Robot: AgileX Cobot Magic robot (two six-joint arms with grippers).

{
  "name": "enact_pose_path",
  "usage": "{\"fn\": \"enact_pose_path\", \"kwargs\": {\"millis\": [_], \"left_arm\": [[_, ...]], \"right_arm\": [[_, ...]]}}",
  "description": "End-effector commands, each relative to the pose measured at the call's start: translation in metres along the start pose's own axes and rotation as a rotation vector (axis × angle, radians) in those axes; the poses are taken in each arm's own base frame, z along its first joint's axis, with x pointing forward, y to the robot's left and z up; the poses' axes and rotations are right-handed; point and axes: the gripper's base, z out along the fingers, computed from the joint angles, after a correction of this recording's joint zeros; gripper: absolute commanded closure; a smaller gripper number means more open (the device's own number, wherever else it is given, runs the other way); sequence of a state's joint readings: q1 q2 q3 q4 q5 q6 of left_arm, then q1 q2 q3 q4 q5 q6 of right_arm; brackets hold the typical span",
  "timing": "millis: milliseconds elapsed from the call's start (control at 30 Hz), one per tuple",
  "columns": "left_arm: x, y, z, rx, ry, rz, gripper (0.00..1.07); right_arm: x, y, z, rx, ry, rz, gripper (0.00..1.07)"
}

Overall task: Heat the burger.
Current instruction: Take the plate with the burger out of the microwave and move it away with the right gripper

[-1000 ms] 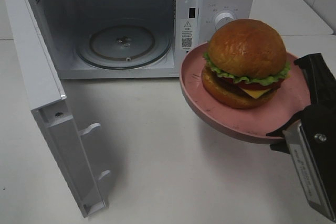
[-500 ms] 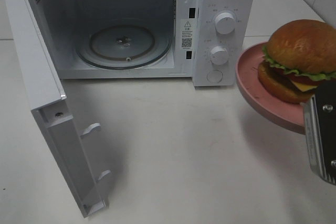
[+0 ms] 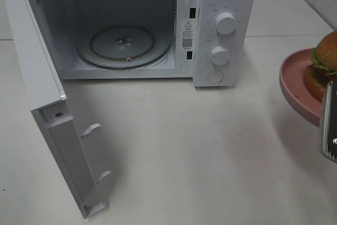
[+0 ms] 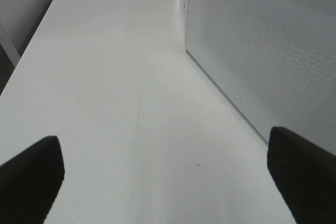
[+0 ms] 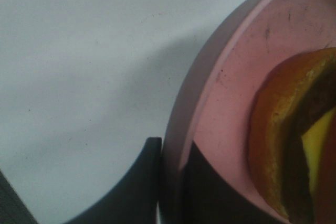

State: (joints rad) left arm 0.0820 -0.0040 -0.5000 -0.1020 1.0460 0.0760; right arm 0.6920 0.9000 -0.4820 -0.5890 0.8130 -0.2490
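Observation:
The burger [image 3: 326, 64], with a brown bun and green lettuce, sits on a pink plate [image 3: 295, 85] held above the table at the far right edge of the exterior view, right of the microwave [image 3: 224, 30]. My right gripper [image 3: 329, 125] is shut on the plate's near rim. In the right wrist view the right gripper [image 5: 170, 156] pinches the pink plate's rim [image 5: 210, 87], with the burger [image 5: 286, 140] beside it. The microwave door [image 3: 47, 93] stands wide open, showing the glass turntable [image 3: 124, 46]. My left gripper [image 4: 163, 182] is open over bare table, holding nothing.
The open door juts toward the front left of the white table [image 3: 200, 156]. Two knobs [image 3: 225, 23] and a button are on the microwave's right panel. In the left wrist view the meshed door panel [image 4: 262, 51] stands beside the left gripper.
My right gripper has carried the plate and burger to the right, away from the microwave opening, until they are half out of the exterior view. The left gripper has stayed open.

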Motion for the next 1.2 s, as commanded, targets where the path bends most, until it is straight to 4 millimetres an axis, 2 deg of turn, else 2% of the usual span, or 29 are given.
{"fn": "enact_pose_path", "kwargs": {"millis": [33, 367, 667, 900, 1200], "left_arm": [[0.001, 0.000, -0.002, -0.001, -0.025, -0.005, 0.06], [0.001, 0.000, -0.002, -0.001, -0.025, -0.005, 0.06], [0.001, 0.000, -0.002, -0.001, -0.025, -0.005, 0.06], [0.001, 0.000, -0.002, -0.001, -0.025, -0.005, 0.06], [0.001, 0.000, -0.002, -0.001, -0.025, -0.005, 0.06]], "right_arm": [[0.005, -0.007, -0.004, 0.068, 0.033, 0.045, 1.04], [0.014, -0.010, -0.004, 0.113, 0.121, 0.254, 1.04], [0.015, -0.011, 0.001, 0.138, 0.197, 0.342, 1.04], [0.005, -0.009, 0.017, 0.130, 0.255, 0.403, 1.04], [-0.010, -0.008, 0.046, 0.190, 0.320, 0.573, 1.04]]}}
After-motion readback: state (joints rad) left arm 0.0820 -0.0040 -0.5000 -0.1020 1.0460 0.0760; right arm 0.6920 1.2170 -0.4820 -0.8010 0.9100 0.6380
